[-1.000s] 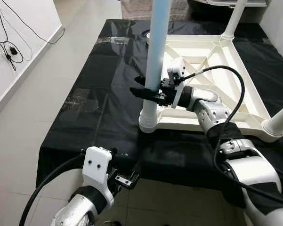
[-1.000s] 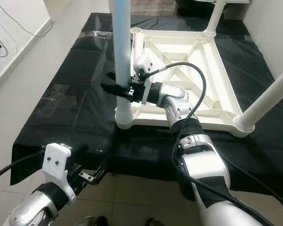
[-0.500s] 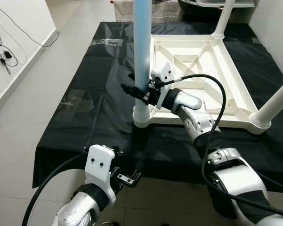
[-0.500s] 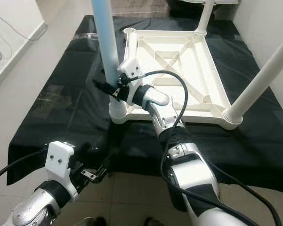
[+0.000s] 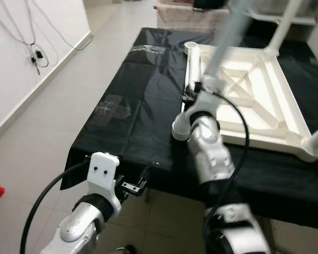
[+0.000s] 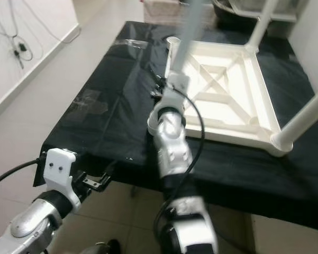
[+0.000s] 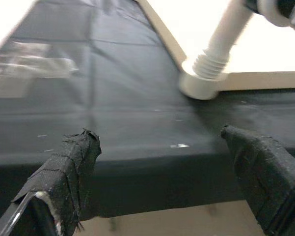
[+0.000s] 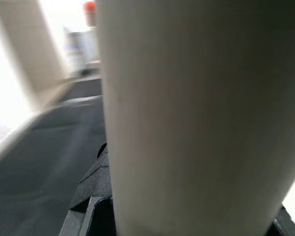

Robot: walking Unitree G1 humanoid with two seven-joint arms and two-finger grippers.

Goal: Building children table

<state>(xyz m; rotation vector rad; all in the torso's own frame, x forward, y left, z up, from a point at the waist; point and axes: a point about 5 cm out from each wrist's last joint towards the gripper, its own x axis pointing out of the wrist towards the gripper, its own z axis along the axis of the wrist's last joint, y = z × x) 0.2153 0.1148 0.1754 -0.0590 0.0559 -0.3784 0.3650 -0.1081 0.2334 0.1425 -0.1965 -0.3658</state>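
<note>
Right end effector (image 5: 189, 95) clamps the smooth pale-blue tubular leg (image 5: 222, 45), seated tilted in a ribbed corner socket of the upturned white plastic tabletop (image 5: 264, 84) on the black-sheeted counter (image 5: 132, 106). Left end effector (image 7: 162, 182), cloth-taped fingers (image 7: 73, 162) apart, hovers at the counter's near edge.

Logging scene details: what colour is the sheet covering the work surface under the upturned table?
Black sheet, slightly glossy; clearest in the right eye view, under the white table frame.
</note>
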